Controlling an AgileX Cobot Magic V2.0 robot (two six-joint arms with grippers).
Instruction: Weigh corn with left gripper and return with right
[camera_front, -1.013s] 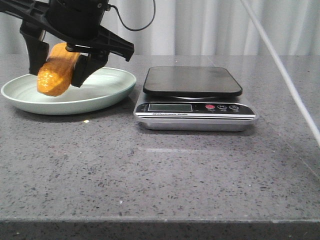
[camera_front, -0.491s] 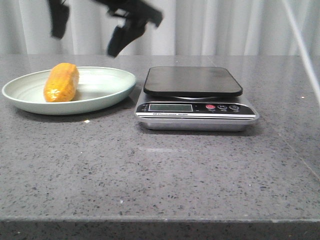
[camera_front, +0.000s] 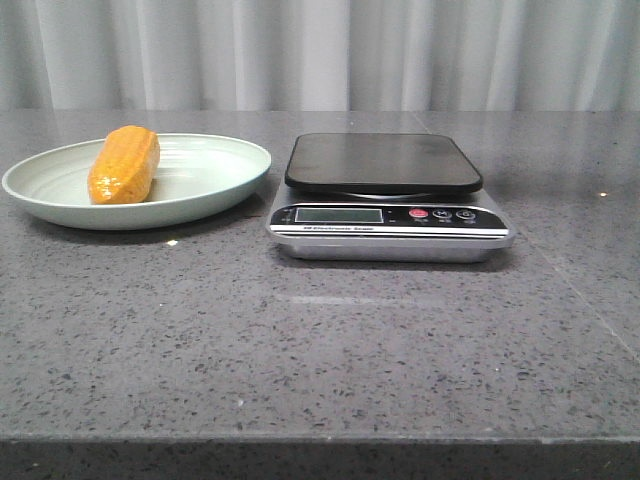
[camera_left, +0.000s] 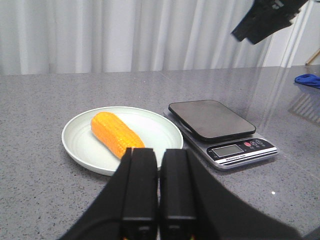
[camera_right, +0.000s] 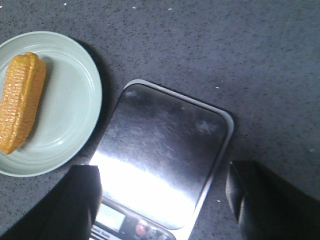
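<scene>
The orange-yellow corn (camera_front: 124, 165) lies on its side on the left half of the pale green plate (camera_front: 215, 172), with nothing touching it. It also shows as corn (camera_left: 116, 134) and corn (camera_right: 21, 102). No gripper appears in the front view. My left gripper (camera_left: 159, 152) is shut and empty, its fingers pressed together, hanging back from the plate's (camera_left: 161, 131) near rim. My right gripper (camera_right: 161, 175) is open wide, high above the scale (camera_right: 165, 135), with nothing between its fingers.
The digital scale (camera_front: 385, 160) stands just right of the plate, its black platform bare. Part of the right arm (camera_left: 267, 20) hangs high above the scale. A blue object (camera_left: 309, 80) lies at the table's far right. White curtains close off the back.
A gripper that held the corn over the plate let it go, rose with its fingers open and left the front view. The corn now rests on the plate.
</scene>
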